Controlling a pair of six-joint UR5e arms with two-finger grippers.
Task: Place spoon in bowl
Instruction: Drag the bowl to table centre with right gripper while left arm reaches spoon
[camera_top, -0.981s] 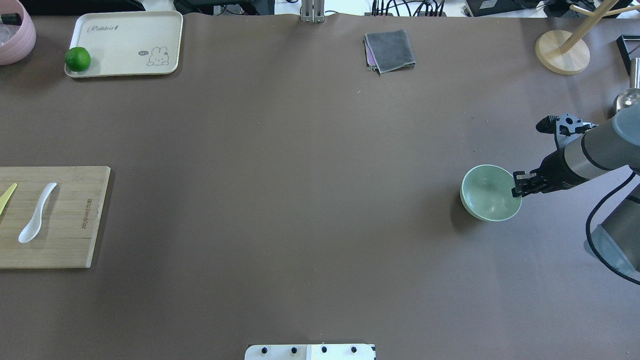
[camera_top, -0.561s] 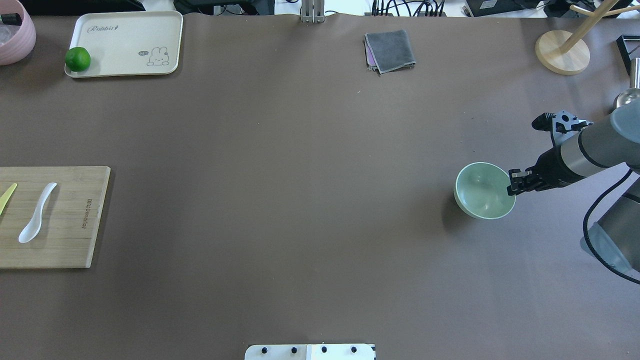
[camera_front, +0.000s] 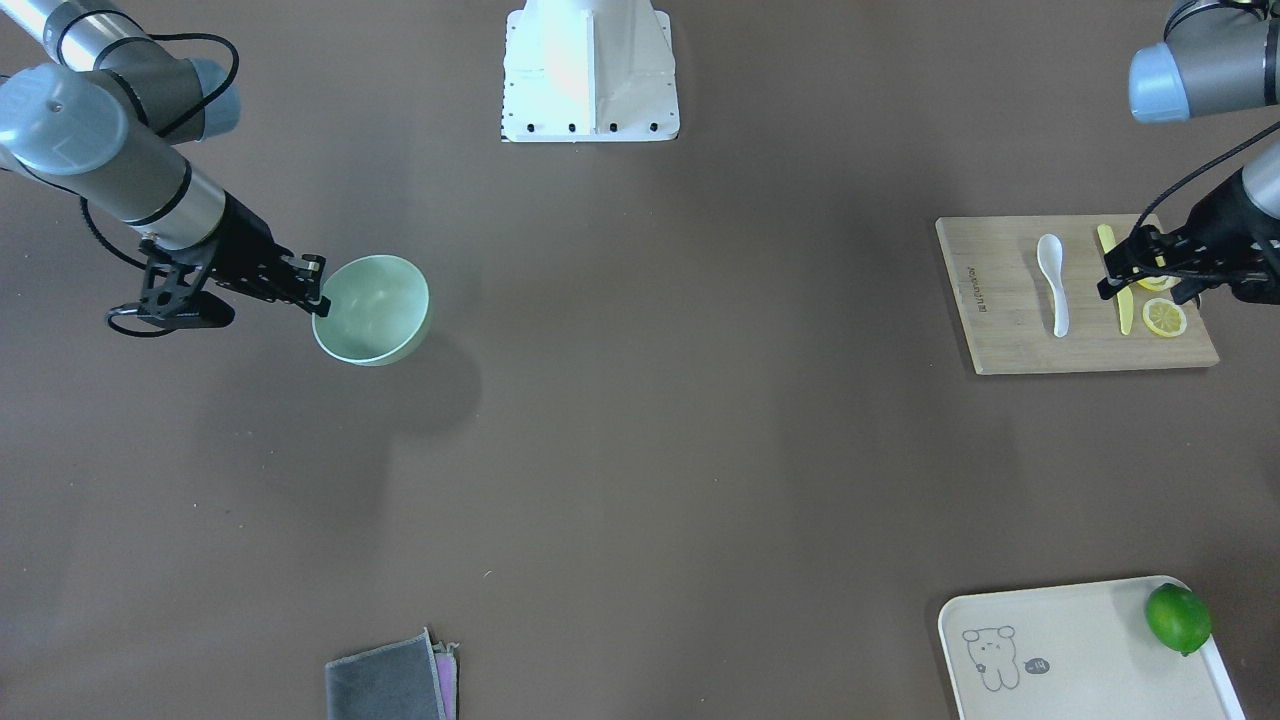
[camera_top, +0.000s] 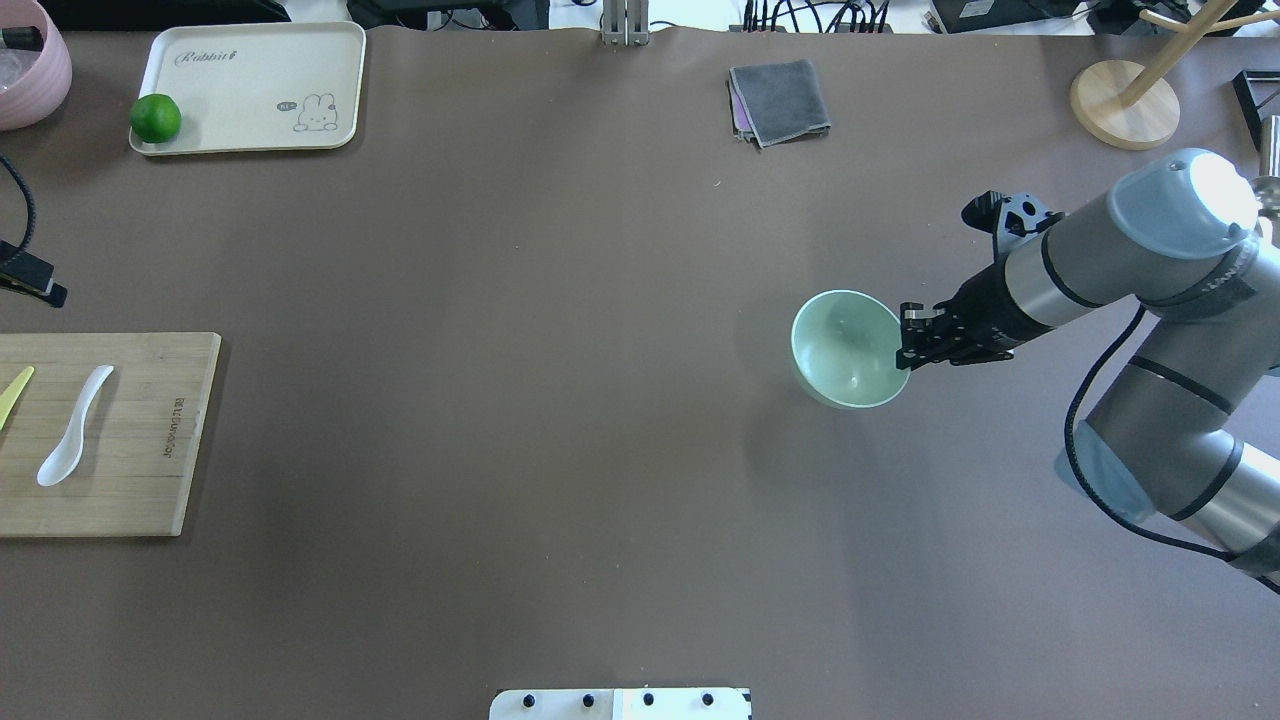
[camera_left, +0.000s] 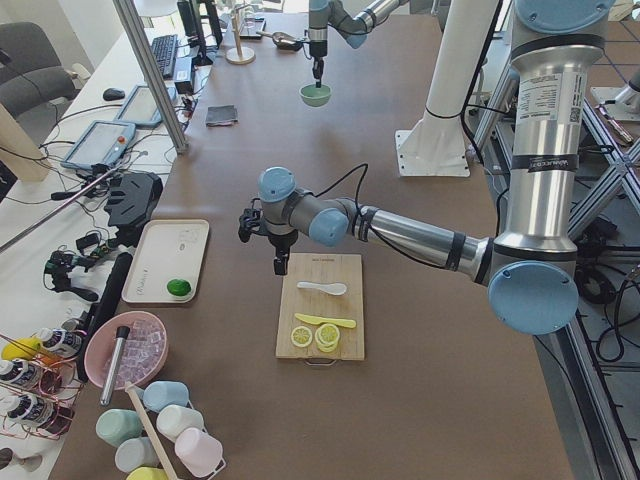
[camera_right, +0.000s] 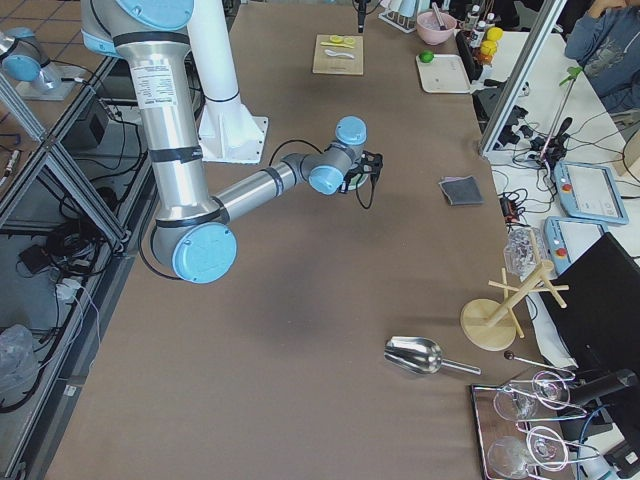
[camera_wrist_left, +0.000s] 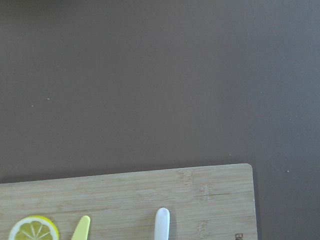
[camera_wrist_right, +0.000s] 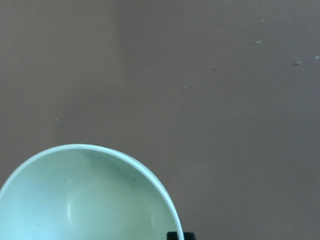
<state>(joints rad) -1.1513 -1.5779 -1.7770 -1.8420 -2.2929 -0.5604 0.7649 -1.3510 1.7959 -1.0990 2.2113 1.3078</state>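
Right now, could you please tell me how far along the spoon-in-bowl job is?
Done: nothing yet; the spoon lies untouched on the board. In hand: the right hand is shut on the rim of the bowl, and the left hand hovers over the board near the knife. Left: grasp the spoon and set it in the bowl.

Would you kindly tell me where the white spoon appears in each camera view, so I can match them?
Front-facing: spoon at right, on the bamboo cutting board.
Overhead: spoon at far left edge.
Exterior left: spoon at centre.
Exterior right: spoon tiny, top centre.
Left wrist: spoon handle tip at bottom edge.
Right wrist: not in view; only the bowl shows.
Shared landmark: the bamboo cutting board beneath it.
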